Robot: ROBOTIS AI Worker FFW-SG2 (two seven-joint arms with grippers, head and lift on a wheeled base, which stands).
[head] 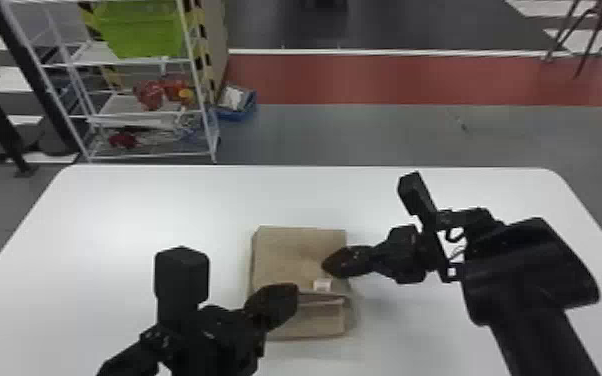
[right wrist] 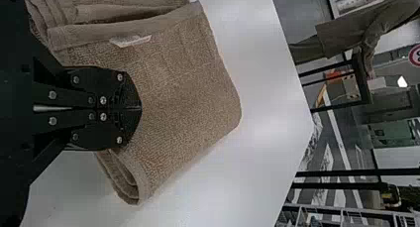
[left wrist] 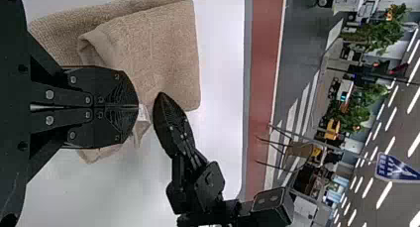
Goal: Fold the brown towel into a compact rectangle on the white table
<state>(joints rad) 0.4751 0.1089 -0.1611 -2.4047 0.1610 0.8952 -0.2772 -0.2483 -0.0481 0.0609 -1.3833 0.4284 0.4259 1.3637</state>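
Above the white surface (head: 130, 215), we hold our left tool (head: 292, 294) slanting inward from the near left and our right tool (head: 326, 268) from the right, each pressed together, tips over the folded brown towel (head: 290, 252) lying mid-surface; we cannot tell whether they touch it.
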